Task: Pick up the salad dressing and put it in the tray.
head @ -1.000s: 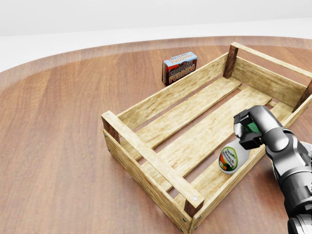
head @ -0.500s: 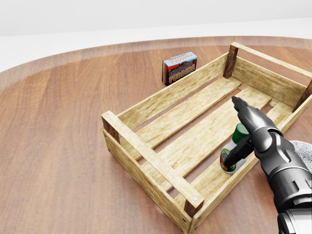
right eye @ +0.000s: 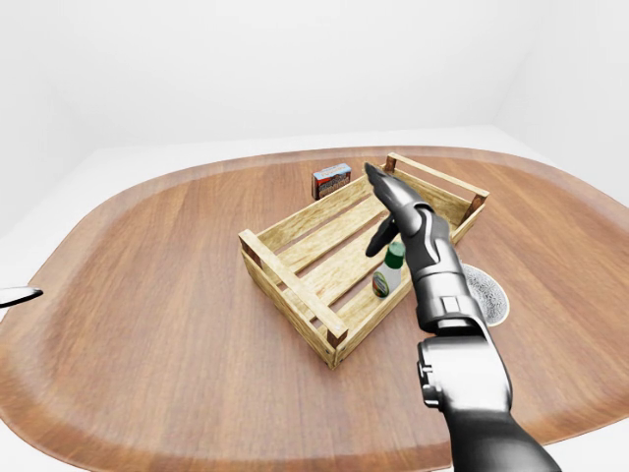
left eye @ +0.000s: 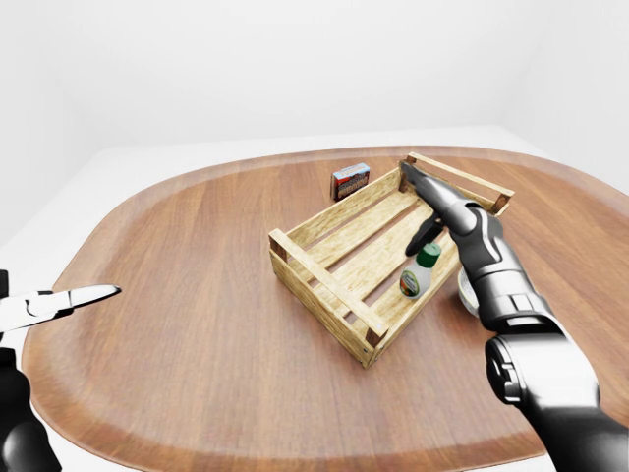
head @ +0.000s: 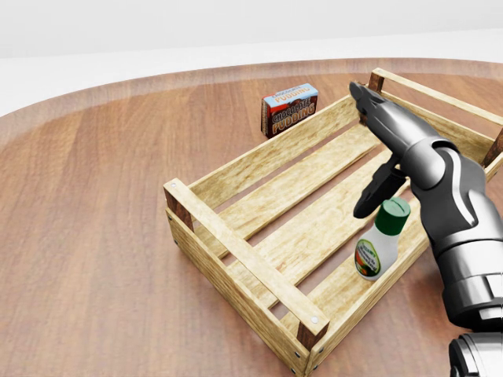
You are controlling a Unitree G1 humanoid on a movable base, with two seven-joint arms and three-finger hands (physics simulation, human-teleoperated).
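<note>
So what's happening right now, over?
Right robot hand open, above the tray. Salad dressing stands inside, released. Left robot hand open, idle. Nothing in the way.

Crate at mid-table, bottle inside it, box and dish outside it.

In the head view the tray [head: 236, 255] lies slantwise on the table [head: 94, 236], running from lower left to upper right. The salad dressing [head: 378, 245] stands inside it against the lower-right side rail. The right hand [head: 381, 149] hangs above the tray, fingers spread, just up and left of the bottle's cap and clear of it. A pudding box [head: 289, 109] stands on the table just outside the upper-left rail. A round dish [right eye: 485, 292] lies on the table right of the tray. The left hand [left eye: 59, 302] is at the left-eye view's far left edge, well apart.
</note>
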